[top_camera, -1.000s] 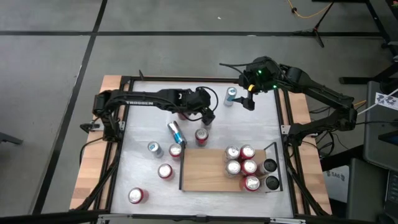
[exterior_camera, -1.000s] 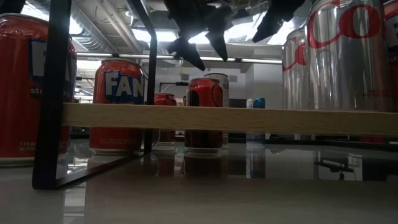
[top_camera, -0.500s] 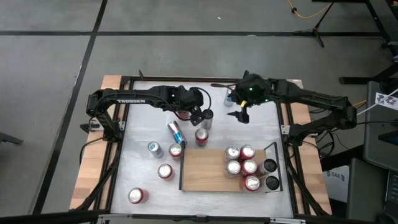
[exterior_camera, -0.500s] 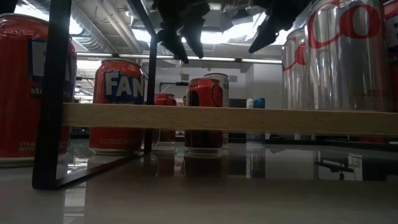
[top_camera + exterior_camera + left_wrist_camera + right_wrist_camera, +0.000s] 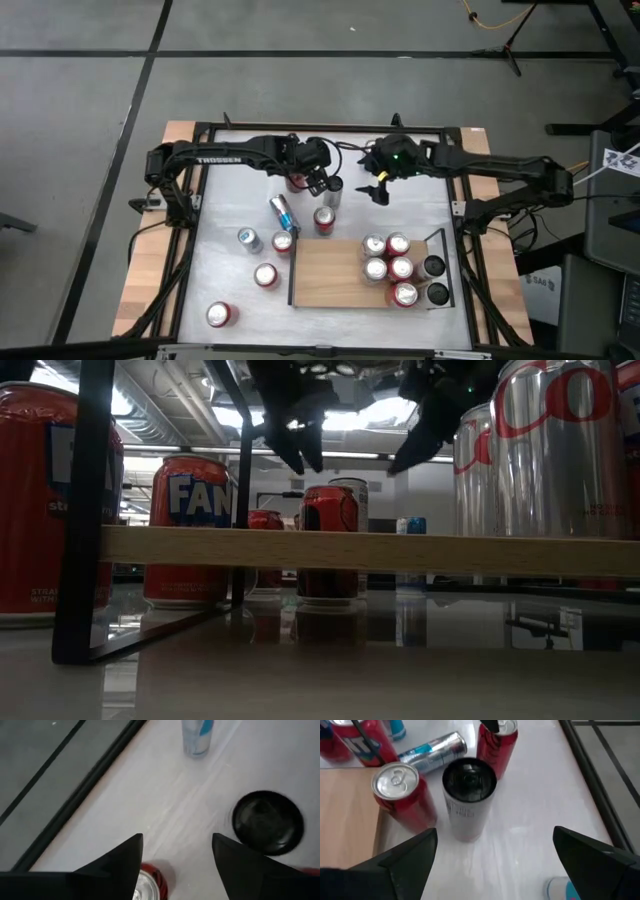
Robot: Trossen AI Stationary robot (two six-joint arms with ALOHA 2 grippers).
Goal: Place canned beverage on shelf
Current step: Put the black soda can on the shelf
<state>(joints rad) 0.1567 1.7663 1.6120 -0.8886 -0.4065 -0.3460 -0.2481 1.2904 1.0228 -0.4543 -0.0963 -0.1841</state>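
From overhead I read the table left to right. Loose cans stand at the left: a red one near the front, another red one, a silver one, and a silver-and-blue can lying on its side.

The left gripper hangs over the back middle of the table. In its wrist view I see its fingers apart, nothing between them, and a red can cut off by the frame edge just below them. A dark-topped can stands just beside this gripper; a red can stands nearer the shelf.

The right gripper hovers just right of the dark-topped can, fingers spread wide and empty. A pale blue can is clipped at the corner of its wrist view.

The shelf lies at the front centre, well apart from both grippers; seven cans crowd its right end. In the low view its wooden edge hides the cans' middles.
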